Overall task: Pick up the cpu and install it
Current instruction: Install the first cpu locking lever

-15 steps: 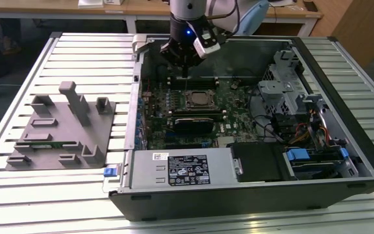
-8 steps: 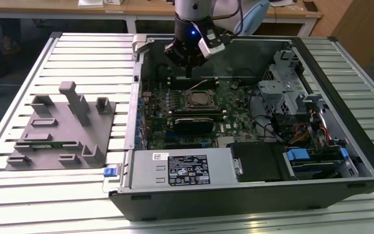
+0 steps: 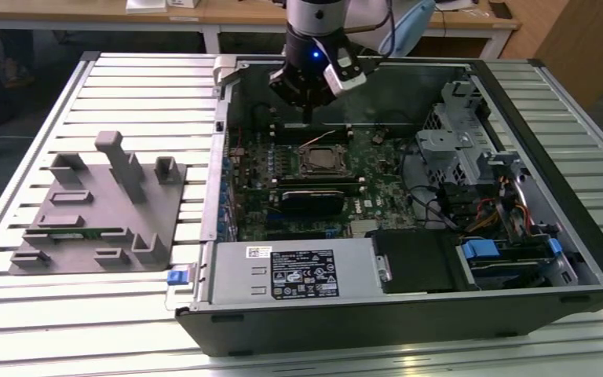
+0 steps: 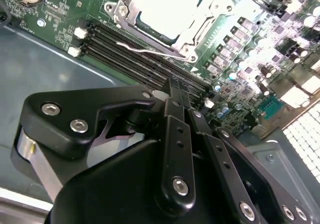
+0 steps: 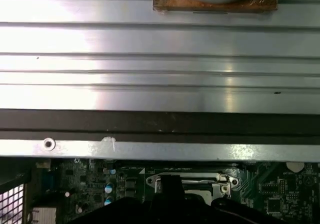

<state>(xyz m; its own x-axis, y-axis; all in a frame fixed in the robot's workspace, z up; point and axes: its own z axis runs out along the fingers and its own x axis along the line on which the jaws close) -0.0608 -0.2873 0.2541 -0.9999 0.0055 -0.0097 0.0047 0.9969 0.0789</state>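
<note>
The cpu (image 3: 320, 159) lies flat in the motherboard socket inside the open computer case, its pale silver top facing up. In the second wrist view the cpu (image 4: 164, 8) sits within the metal socket frame, and a thin wire lever (image 4: 145, 49) runs along the frame's edge. My gripper (image 3: 307, 114) hangs above the board just behind the socket, apart from the chip. Its black fingers (image 4: 172, 96) are pressed together with nothing between them. In the first wrist view the socket frame (image 5: 192, 180) lies just beyond the dark gripper body.
A grey plastic tray (image 3: 92, 212) with upright posts and a thin green strip (image 3: 97, 232) rests on the slatted table at the exterior view's left. Case walls (image 3: 223, 157), drive cages (image 3: 469, 149), cables and a power supply (image 3: 296, 271) surround the board.
</note>
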